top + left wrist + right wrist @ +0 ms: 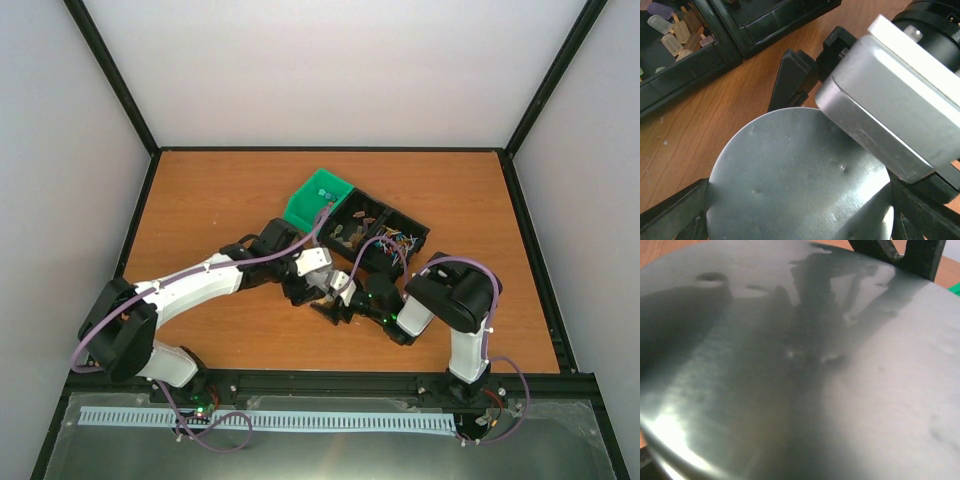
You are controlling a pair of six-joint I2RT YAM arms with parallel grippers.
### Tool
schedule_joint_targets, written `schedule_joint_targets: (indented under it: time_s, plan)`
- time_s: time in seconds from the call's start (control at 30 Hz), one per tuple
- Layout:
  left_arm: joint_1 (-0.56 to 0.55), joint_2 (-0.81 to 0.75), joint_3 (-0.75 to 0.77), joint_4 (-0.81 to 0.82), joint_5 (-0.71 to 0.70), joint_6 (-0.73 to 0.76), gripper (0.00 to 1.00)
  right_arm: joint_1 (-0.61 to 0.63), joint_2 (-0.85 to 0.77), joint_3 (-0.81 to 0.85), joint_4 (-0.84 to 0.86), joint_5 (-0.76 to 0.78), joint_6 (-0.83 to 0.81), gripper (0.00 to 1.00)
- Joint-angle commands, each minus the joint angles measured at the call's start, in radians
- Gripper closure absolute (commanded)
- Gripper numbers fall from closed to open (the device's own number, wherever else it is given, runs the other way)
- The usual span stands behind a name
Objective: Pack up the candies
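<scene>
From above, a black tray [385, 235] with several compartments is seen toward the back of the table [220, 190], with a green box [318, 199] touching its left end. Candies [350, 235] lie in the tray's compartments, and a few small pieces [324, 191] are seen in the green box. Both arms are brought together just in front of the tray. The left gripper [333, 290] and the right gripper [350, 305] meet there over a small object too hidden to be made out in this view.

In the left wrist view, a round metal tin [790, 180] fills the lower frame, set between the dark fingers [670, 215] of the left gripper, which appear closed against its sides. A silver camera housing [890, 115] on the other arm is seen right above the tin. Pale, stick-like candies [675, 37] lie in a tray compartment at upper left.

In the right wrist view, only the tin's brushed, dented surface [800, 365] is seen at very close range, with a dark finger [905, 255] at the top edge. The right claw is open.

As to progress: candies are shown in the tray, and none is shown in the tin. Whether the surface seen is a lid or a base cannot be told, so it cannot be settled whether the tin is being prepared for filling or has been filled and closed.
</scene>
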Motion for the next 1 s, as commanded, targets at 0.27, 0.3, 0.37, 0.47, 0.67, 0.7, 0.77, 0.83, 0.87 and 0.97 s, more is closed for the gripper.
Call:
schedule_joint_targets:
  time_s: [0.27,0.3,0.37,0.47,0.67,0.7,0.77,0.83,0.87,0.97]
  plan:
    - [-0.006,0.064,0.020,-0.337,0.112,0.446,0.30,-0.015,-0.001,-0.025,0.095,-0.127,-0.029,0.37]
    - [-0.003,0.077,0.037,-0.369,0.124,0.500,0.30,-0.018,-0.004,-0.030,0.096,-0.139,-0.035,0.38]
    - [0.005,0.101,0.064,-0.416,0.143,0.573,0.30,-0.022,-0.011,-0.036,0.096,-0.160,-0.048,0.38]
    - [0.014,0.129,0.095,-0.480,0.171,0.671,0.30,-0.028,-0.019,-0.048,0.096,-0.181,-0.065,0.39]
    - [0.018,0.154,0.126,-0.486,0.155,0.706,0.30,-0.031,-0.026,-0.061,0.097,-0.177,-0.069,0.32]
    - [0.020,0.158,0.132,-0.472,0.151,0.680,0.30,-0.031,-0.027,-0.062,0.098,-0.173,-0.070,0.26]
    - [0.023,0.165,0.139,-0.437,0.135,0.605,0.30,-0.031,-0.030,-0.063,0.102,-0.163,-0.073,0.16]
    - [0.032,0.174,0.145,-0.419,0.127,0.549,0.30,-0.031,-0.043,-0.068,0.102,-0.146,-0.081,0.03]
    - [0.037,0.176,0.145,-0.405,0.117,0.516,0.30,-0.032,-0.055,-0.072,0.098,-0.135,-0.089,0.00]
    - [0.060,0.178,0.141,-0.368,0.085,0.434,0.30,-0.041,-0.108,-0.089,0.052,-0.118,-0.121,0.00]
